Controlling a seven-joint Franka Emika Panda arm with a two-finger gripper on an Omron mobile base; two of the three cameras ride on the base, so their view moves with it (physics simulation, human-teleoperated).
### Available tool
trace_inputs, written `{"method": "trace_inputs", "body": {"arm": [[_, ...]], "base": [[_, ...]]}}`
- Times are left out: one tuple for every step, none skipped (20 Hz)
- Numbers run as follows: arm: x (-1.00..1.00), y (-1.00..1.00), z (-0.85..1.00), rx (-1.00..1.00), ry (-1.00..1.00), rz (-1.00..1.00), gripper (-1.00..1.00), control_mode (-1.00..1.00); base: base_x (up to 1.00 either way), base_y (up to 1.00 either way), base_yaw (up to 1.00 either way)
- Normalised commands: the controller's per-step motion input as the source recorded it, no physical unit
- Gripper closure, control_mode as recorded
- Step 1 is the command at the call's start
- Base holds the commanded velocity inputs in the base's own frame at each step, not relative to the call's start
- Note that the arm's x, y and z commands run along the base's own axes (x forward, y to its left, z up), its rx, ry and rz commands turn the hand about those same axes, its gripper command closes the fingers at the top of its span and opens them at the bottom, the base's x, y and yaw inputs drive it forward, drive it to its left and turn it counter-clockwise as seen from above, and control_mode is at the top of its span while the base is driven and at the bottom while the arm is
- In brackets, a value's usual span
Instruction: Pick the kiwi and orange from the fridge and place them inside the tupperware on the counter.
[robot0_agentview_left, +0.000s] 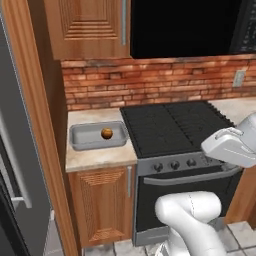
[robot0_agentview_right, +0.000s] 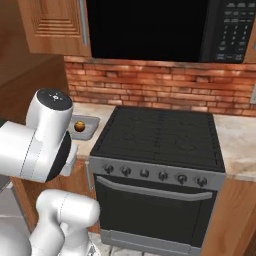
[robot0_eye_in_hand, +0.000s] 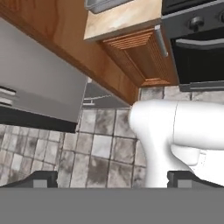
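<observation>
The orange (robot0_agentview_left: 106, 133) lies inside the grey tupperware (robot0_agentview_left: 80, 140), which stands on the beige counter (robot0_agentview_left: 100, 158) left of the stove. From the right base view the orange (robot0_agentview_right: 79, 126) and the tupperware's rim (robot0_agentview_right: 91, 128) peek out beside my white arm. The kiwi is out of view. At the far left stands the fridge (robot0_agentview_left: 12, 145), its dark grey door ajar and silver bar handle facing me. In the hand view my gripper (robot0_eye_in_hand: 116, 178) points down at the tiled floor, open and holding nothing, with the fridge door (robot0_eye_in_hand: 39, 87) to its left.
A black stovetop (robot0_agentview_left: 172, 125) with an oven (robot0_agentview_left: 185, 195) below sits right of the counter. A brown cabinet door (robot0_eye_in_hand: 140, 57) is under the counter. A tall wooden panel (robot0_agentview_left: 40, 125) separates fridge and counter. A dark microwave (robot0_agentview_right: 150, 30) hangs above the stove.
</observation>
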Motion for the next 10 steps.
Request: {"method": "trace_inputs", "body": {"arm": [[0.0, 0.0, 0.0, 0.0, 0.0, 0.0, -1.0, 1.0], [0.0, 0.0, 0.0, 0.0, 0.0, 0.0, -1.0, 1.0], [0.0, 0.0, 0.0, 0.0, 0.0, 0.0, -1.0, 1.0], [0.0, 0.0, 0.0, 0.0, 0.0, 0.0, -1.0, 1.0], [0.0, 0.0, 0.0, 0.0, 0.0, 0.0, -1.0, 1.0], [0.0, 0.0, 0.0, 0.0, 0.0, 0.0, -1.0, 1.0], [0.0, 0.0, 0.0, 0.0, 0.0, 0.0, -1.0, 1.0], [0.0, 0.0, 0.0, 0.0, 0.0, 0.0, -1.0, 1.0], [0.0, 0.0, 0.0, 0.0, 0.0, 0.0, -1.0, 1.0], [0.0, 0.0, 0.0, 0.0, 0.0, 0.0, -1.0, 1.0]], "base": [[-0.78, 0.32, 0.0], [-0.77, 0.34, 0.0], [-0.75, 0.35, 0.0], [-0.73, 0.39, 0.0], [-0.71, 0.44, 0.0], [-0.68, 0.49, 0.0], [-0.64, 0.55, 0.03], [-0.62, 0.59, 0.05], [-0.55, 0.65, 0.07], [-0.49, 0.69, 0.06]]}}
